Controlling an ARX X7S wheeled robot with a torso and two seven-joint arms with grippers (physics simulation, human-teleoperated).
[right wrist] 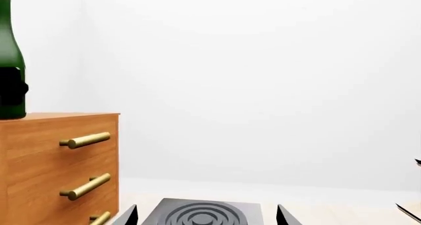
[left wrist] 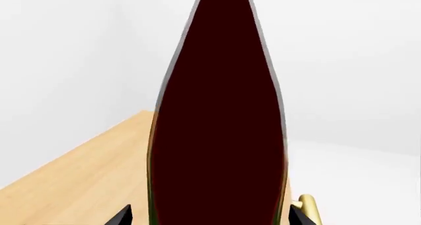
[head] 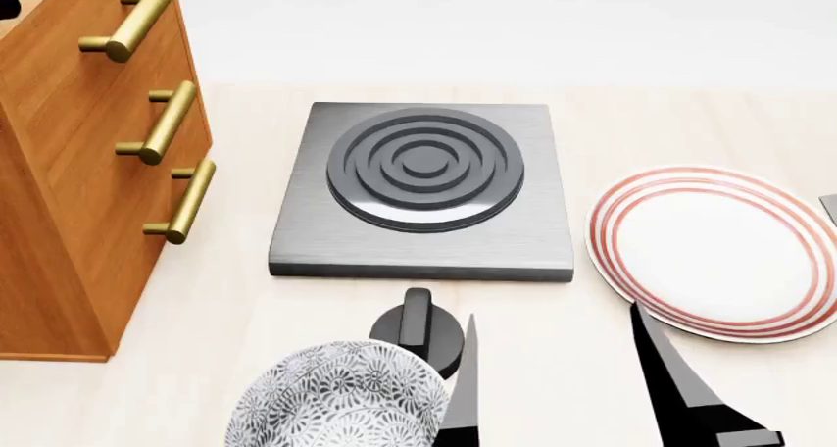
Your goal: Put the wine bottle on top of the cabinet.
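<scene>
The wine bottle (right wrist: 8, 47), dark green, stands upright on top of the reddish-brown cabinet (right wrist: 39, 161) near its front edge. In the left wrist view the bottle (left wrist: 220, 111) fills the middle, over the cabinet top (left wrist: 79, 170). My left gripper (left wrist: 210, 217) is open with its jaws on either side of the bottle's body, a small gap showing on one side. A black part of it shows against the bottle in the right wrist view (right wrist: 12, 87). My right gripper (head: 563, 388) is open and empty, low over the table in front of the hob. The bottle's cork and label are hidden.
A grey hob (head: 421, 187) with ring burner lies mid-table. A red-rimmed white plate (head: 719, 246) is at the right. A patterned bowl (head: 340, 398) and a black knob-like object (head: 418, 329) are near the front. The cabinet (head: 78, 173) with brass handles stands at the left.
</scene>
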